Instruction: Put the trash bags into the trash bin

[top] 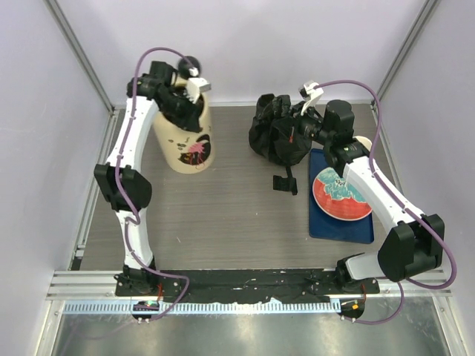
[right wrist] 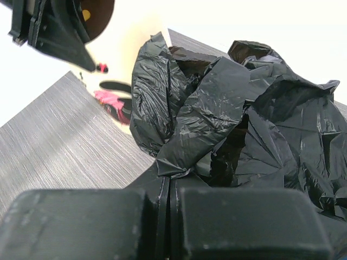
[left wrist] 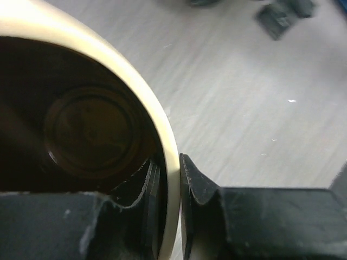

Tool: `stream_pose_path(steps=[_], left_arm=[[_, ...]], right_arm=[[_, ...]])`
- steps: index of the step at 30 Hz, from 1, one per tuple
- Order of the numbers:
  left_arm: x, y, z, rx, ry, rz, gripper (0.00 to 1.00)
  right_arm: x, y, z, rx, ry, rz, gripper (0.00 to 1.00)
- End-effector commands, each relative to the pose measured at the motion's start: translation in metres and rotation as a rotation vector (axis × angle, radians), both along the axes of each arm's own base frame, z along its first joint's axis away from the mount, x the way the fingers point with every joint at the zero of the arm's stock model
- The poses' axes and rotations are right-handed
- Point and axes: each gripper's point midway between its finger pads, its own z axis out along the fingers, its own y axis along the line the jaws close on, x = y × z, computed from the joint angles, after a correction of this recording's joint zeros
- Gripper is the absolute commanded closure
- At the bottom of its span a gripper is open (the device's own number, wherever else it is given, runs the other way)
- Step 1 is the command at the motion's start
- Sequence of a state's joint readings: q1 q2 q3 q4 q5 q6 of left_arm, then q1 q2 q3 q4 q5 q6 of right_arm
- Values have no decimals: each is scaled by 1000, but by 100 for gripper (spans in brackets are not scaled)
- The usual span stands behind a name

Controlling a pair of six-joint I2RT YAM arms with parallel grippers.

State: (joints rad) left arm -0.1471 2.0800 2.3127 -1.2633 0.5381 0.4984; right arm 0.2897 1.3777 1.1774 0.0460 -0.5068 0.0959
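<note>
The right end effector [right wrist: 169, 183] pinches a bunched fold of the trash bags [right wrist: 227, 124]; they look light, floppy and slippery, so gathered folds hold best. The left end effector [left wrist: 172, 165] clamps the rim of the trash bin [left wrist: 145, 89].

The trash bin [top: 189, 141] is standing toward the far-left corner of the desk [top: 223, 215]. The trash bags [top: 274, 133] are hanging bunched by the far edge, right of the bin. A plate [top: 341, 196] is resting on a tray [top: 334, 231] along the right edge.
</note>
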Motion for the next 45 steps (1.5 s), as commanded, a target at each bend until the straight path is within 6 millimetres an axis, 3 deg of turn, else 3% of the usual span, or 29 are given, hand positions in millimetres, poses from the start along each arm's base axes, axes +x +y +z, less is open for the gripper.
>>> stream_pose_path(steps=[1,3,6,9,14,17,20,21,22,24,25,28,29,30,31,32,33,35,36,41,45], left_arm=[[-96,-53,29,-177,233,-182,100],[-109,-65,34,-204,242,-229,100],[-126,-73,22,-129,217,-312,100],[-138,-64,16,-30,132,-424,92],[-149,-41,25,131,-63,-622,84],[-145,-38,40,163,-162,-665,74],[-145,-45,71,118,-270,-654,56],[-142,-49,82,108,-320,-649,42],[-147,-48,97,93,-365,-629,38],[-146,-49,103,102,-427,-626,29],[-151,-46,116,106,-481,-608,28],[-128,-45,140,107,-651,-476,29],[-133,-34,163,120,-743,-402,29],[-112,-36,169,123,-849,-346,29],[-106,-31,177,133,-914,-285,29],[-100,-21,170,189,-955,-247,28],[-90,-19,184,212,-1047,-224,28],[-78,-15,179,255,-1089,-200,28],[-69,-14,190,265,-1148,-166,27],[-49,-20,196,261,-1210,-141,27],[-30,-27,175,320,-1181,-177,28]], right_arm=[[-4,-2,22,23,-67,-4,99],[-4,-4,23,21,-70,-14,99],[-6,-5,25,21,-74,-19,99],[-7,-7,24,17,-72,-25,99],[-8,-8,22,20,-62,-24,99],[-8,-6,22,25,-60,-17,99],[-8,-6,24,28,-61,-18,99],[-8,-7,24,28,-64,-20,99],[-9,-7,26,27,-68,-20,99],[-9,-8,25,25,-66,-23,99],[-10,-8,25,24,-67,-22,99],[-11,-8,27,23,-71,-19,99],[-11,-7,28,26,-71,-16,99],[-11,-7,28,26,-71,-16,99],[-12,-7,28,27,-70,-16,99],[-12,-7,27,28,-68,-14,99],[-11,-6,28,31,-71,-12,99],[-10,-6,29,34,-72,-13,99],[-10,-5,28,35,-69,-10,99],[-9,-6,34,33,-82,-10,99],[-10,-7,34,29,-86,-15,99]])
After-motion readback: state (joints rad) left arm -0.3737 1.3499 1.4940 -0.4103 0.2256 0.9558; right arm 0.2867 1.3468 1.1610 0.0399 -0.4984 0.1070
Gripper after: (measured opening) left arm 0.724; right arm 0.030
